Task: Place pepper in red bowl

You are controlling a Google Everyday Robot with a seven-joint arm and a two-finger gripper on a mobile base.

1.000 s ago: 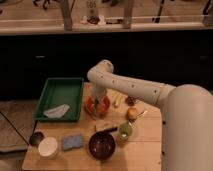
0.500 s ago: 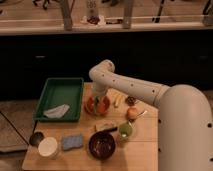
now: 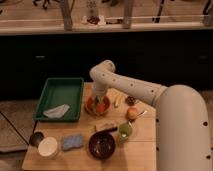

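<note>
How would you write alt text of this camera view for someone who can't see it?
A white robot arm reaches down over a wooden table, its gripper at the red bowl. Around it lie a green tray, a dark bowl, a light-green cup, a white cup and a blue sponge. The pepper cannot be made out.

Table (image 3: 75,159) carries green tray (image 3: 59,95), red bowl (image 3: 90,109) (my end effector (image 3: 98,101) is down over it), dark bowl (image 3: 102,144), white cup (image 3: 48,147), blue sponge (image 3: 73,141), light-green cup (image 3: 124,131).
</note>
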